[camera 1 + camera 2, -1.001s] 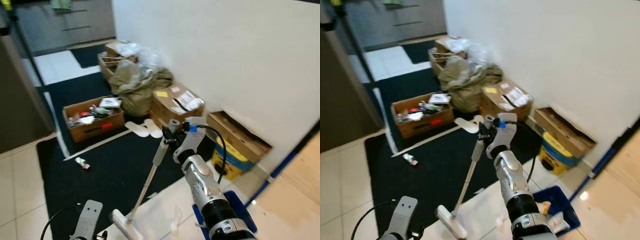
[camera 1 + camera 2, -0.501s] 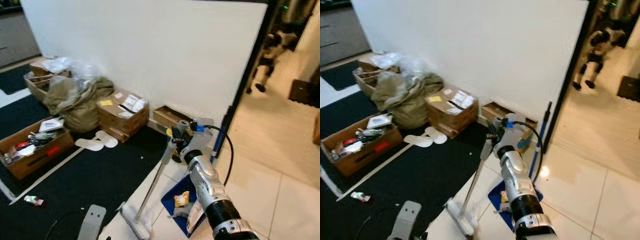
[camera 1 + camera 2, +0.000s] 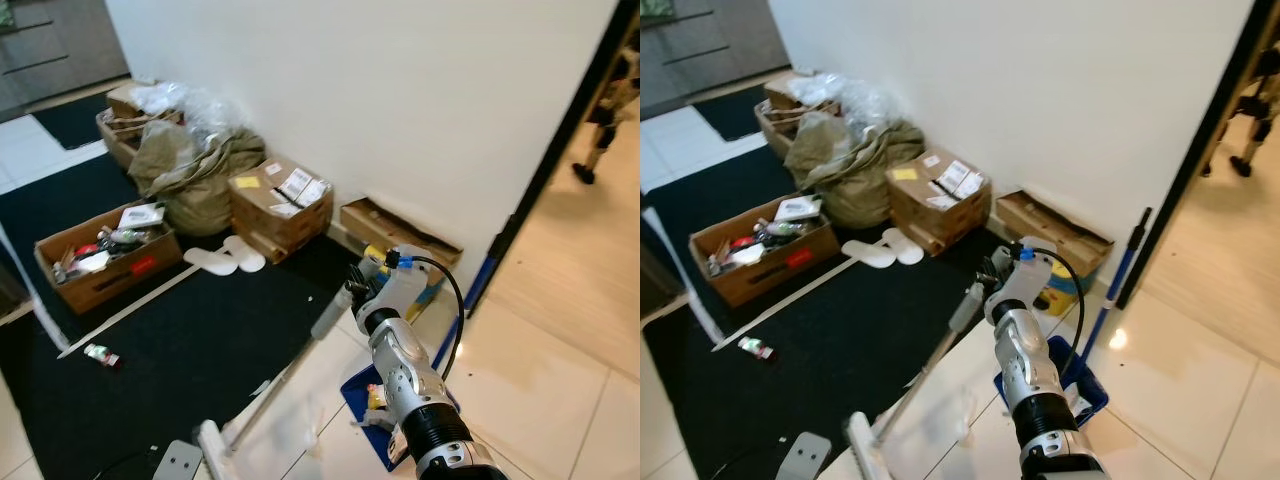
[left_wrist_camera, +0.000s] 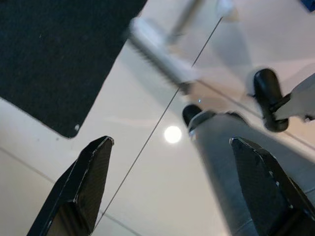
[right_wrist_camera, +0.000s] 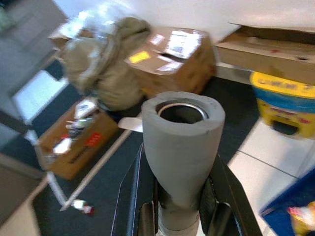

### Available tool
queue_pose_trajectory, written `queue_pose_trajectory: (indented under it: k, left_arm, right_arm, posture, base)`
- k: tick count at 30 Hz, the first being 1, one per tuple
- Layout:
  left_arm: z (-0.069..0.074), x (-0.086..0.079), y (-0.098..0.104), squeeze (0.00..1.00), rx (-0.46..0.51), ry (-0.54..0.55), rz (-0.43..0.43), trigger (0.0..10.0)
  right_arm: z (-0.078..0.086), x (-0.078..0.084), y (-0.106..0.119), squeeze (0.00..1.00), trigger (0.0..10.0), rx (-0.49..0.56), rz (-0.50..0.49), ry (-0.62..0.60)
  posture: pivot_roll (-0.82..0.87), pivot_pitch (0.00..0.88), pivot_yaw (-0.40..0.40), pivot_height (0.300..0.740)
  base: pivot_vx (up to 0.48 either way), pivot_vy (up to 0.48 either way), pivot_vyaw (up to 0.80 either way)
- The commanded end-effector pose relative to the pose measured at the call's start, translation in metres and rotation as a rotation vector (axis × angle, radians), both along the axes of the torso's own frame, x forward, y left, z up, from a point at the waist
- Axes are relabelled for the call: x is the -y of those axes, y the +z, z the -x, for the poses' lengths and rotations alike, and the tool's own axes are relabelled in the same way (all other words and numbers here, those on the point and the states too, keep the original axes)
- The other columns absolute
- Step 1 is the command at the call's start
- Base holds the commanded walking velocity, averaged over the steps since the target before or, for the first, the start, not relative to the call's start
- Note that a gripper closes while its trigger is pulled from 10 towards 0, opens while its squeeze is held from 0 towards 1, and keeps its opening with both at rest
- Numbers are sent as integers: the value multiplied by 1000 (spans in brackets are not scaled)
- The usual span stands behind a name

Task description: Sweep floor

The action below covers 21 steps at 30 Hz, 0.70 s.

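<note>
no lettering in these frames is sharp enough to read. the closed cardboard box against the white wall carries white shipping labels and a yellow sticker, their print blurred to grey marks. the open cardboard box on the black mat bears a red patch on its front side, its wording too small to make out. the yellow tub beside the flattened carton shows a blue band below a yellow rim with dark characters that stay illegible. the small wrapper lying on the mat shows red and green colour, with no text that can be made out.
</note>
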<state>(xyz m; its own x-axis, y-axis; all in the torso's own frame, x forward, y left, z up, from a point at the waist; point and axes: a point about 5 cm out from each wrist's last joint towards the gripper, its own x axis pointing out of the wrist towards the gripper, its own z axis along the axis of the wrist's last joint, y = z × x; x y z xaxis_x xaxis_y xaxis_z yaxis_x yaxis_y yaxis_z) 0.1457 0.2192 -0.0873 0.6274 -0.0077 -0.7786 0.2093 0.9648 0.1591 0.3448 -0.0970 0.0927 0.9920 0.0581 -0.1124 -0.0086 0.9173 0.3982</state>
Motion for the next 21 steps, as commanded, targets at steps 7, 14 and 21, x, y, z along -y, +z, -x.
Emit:
queue_pose_trajectory:
  k: [7,14,21]
  left_arm:
    - [19,-10,-3,0,-22,-23,-13,10000]
    - [20,-6,-2,0,0,-58,-5,10000]
    - [15,-7,1,0,25,-65,-5,10000]
  right_arm:
    - [-3,-17,27,0,10000,150,-132,-167]
    - [-3,-4,26,0,10000,150,-156,-309]
    - [-4,-2,29,0,10000,177,-93,-358]
  posture:
    - [57,267,37,740]
    - [69,300,41,740]
    - [78,317,45,740]
  base:
    - [0,0,0]
    - [0,0,0]
    - [0,0,0]
